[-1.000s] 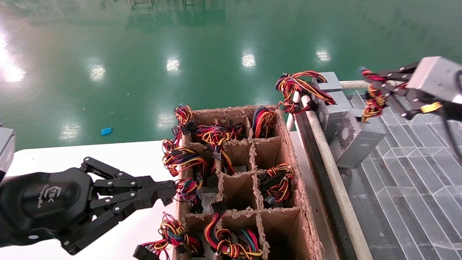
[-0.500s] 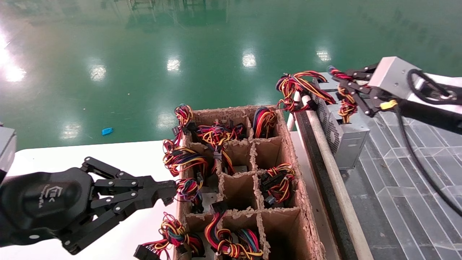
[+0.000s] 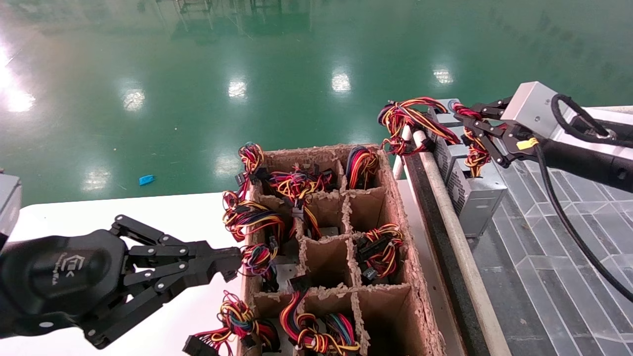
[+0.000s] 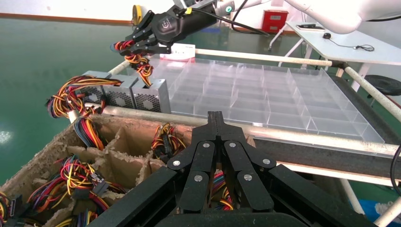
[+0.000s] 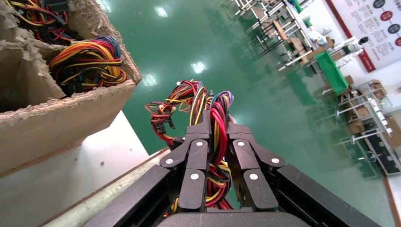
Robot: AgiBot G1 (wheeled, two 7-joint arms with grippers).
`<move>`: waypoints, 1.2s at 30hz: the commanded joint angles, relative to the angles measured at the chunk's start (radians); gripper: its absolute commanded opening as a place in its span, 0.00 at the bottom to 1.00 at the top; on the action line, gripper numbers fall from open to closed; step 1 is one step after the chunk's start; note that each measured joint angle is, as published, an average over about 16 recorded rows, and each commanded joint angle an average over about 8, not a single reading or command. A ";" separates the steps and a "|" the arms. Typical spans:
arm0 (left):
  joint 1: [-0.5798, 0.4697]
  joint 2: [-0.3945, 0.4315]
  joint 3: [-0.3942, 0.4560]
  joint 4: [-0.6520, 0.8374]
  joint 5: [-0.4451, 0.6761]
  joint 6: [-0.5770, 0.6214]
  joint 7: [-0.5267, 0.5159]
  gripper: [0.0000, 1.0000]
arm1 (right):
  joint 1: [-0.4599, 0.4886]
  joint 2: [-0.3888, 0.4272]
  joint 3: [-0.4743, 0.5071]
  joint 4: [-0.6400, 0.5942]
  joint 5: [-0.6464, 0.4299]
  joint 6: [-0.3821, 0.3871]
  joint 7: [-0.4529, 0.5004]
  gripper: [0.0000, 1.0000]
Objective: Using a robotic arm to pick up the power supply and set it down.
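The power supply, a grey box with a honeycomb vent face, stands in the clear divided tray against the rail. Its red, yellow and black wire bundle runs up into my right gripper, which is shut on the wires just above the box. The white robotic arm reaches in from the right. In the left wrist view the same gripper holds the bundle. My left gripper is shut and empty, parked over the white table beside the cardboard box.
A divided cardboard box full of wire bundles sits between the arms. Another grey supply with a bigger wire tangle stands just beyond mine. A metal rail borders the tray. The white table lies on the left.
My right gripper has moved left and down with the wire bundle. The power supply swung from tilted to upright beside the neighbouring supply. The left arm has not moved.
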 commanded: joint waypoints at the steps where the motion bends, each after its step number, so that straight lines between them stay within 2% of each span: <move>1: 0.000 0.000 0.000 0.000 0.000 0.000 0.000 0.00 | 0.001 0.004 0.002 0.000 0.001 -0.001 0.010 1.00; 11: 0.000 0.000 0.000 0.000 0.000 0.000 0.000 0.00 | 0.010 0.015 0.017 -0.001 0.045 -0.023 0.022 1.00; 22: 0.000 0.000 0.000 0.000 0.000 0.000 0.000 0.00 | -0.025 0.045 0.099 -0.005 0.228 -0.055 -0.026 1.00; 35: 0.000 0.000 0.000 0.000 0.000 0.000 0.000 0.00 | -0.058 0.038 0.102 -0.017 0.347 -0.163 -0.026 1.00; 36: 0.000 0.000 0.000 0.000 0.000 0.000 0.000 0.02 | -0.061 0.037 0.102 -0.018 0.357 -0.172 -0.024 1.00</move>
